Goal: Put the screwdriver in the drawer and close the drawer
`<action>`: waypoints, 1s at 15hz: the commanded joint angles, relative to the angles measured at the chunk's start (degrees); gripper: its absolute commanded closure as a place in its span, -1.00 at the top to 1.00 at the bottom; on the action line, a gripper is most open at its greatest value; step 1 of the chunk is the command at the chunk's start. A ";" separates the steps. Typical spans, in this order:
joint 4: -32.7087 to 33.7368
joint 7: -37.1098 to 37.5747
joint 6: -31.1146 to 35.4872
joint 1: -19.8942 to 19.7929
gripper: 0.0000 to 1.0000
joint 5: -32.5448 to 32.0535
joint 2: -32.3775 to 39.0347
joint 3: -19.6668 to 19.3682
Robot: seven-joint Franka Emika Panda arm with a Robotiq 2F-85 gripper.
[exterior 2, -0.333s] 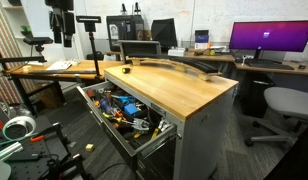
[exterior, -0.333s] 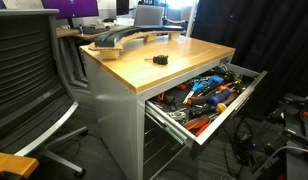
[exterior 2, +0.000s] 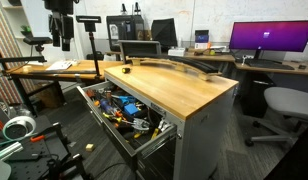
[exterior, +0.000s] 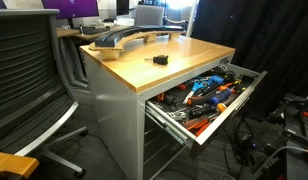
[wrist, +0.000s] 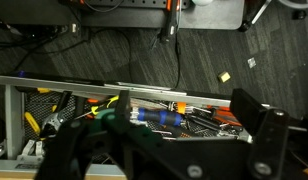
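Note:
The screwdriver (exterior: 159, 60) is a small black tool with a touch of orange. It lies on the wooden worktop (exterior: 184, 55), back from the drawer side. The drawer (exterior: 250, 84) is the top grey one. It stands pulled out and is heaped with orange, black and blue tools, also in the other exterior view (exterior 2: 91, 97). In the wrist view my gripper (wrist: 164, 145) hangs open and empty, looking down on the drawer's rim (wrist: 94, 84). In an exterior view the gripper (exterior 2: 62, 28) is high up, out in front of the drawer. I cannot make out the screwdriver there.
A long curved dark grey part (exterior: 124, 38) lies along the worktop's back. An office chair (exterior: 34, 70) stands beside the cabinet and another (exterior 2: 286, 104) at a desk with a monitor (exterior 2: 266, 38). Cables and gear (exterior: 279, 140) cover the floor by the drawer.

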 commanded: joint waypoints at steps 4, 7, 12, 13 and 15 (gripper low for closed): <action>0.85 -0.17 -0.91 -0.36 1.00 0.13 -0.29 -0.70; 1.32 -0.16 -0.73 -0.45 1.00 -1.29 -0.29 -0.63; 8.03 -0.04 -1.75 -1.60 1.00 -5.57 0.01 -0.45; 8.03 -0.03 -1.76 -1.59 1.00 -5.62 0.14 -0.39; 8.02 -0.02 -1.76 -1.57 1.00 -5.67 0.47 -0.34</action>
